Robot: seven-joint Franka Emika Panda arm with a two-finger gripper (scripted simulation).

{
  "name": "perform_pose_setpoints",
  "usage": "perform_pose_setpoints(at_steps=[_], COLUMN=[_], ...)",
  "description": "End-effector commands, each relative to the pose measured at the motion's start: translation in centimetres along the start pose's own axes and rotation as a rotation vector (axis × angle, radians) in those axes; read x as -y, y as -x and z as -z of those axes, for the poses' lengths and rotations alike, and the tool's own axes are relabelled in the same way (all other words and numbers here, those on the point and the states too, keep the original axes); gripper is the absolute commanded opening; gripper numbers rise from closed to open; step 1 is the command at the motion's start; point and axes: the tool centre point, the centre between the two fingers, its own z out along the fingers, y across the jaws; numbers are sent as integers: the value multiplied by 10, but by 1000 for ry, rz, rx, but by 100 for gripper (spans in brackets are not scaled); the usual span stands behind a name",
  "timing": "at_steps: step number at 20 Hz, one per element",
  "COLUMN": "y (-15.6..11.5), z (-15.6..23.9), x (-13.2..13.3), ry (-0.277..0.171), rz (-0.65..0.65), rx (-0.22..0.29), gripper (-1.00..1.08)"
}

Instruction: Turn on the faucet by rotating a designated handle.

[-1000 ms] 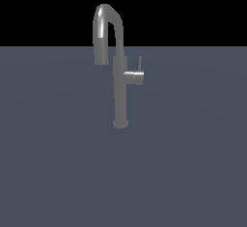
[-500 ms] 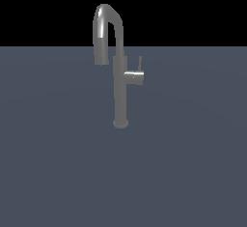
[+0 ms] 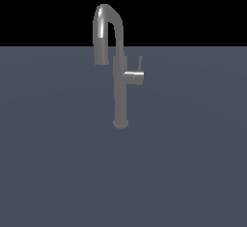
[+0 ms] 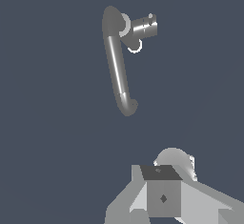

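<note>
Grey faucet [image 3: 119, 76], handle [image 3: 134, 76] unmoved.

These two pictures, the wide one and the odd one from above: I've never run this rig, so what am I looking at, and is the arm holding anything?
Both are simulator renders. The exterior view shows a grey faucet standing upright on a flat blue-grey surface, its hooked spout toward that view's left. The short stub on the column, with a thin lever rod, is the handle. No arm appears there.

The wrist view comes from a camera on the arm, looking down at the faucet from above. The pale blocks at the edge are the gripper, well apart from the faucet and holding nothing; whether it is open cannot be told.
</note>
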Motion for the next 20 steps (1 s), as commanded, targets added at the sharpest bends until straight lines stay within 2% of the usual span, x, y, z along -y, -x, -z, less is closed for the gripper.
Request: perform_pose_setpoints(at_steps=[1, 20], y=[-15, -135], z=[-1, -37], x=[2, -2], ry=[-47, -442], rz=[-48, -440], rx=[42, 390], gripper=[-100, -100])
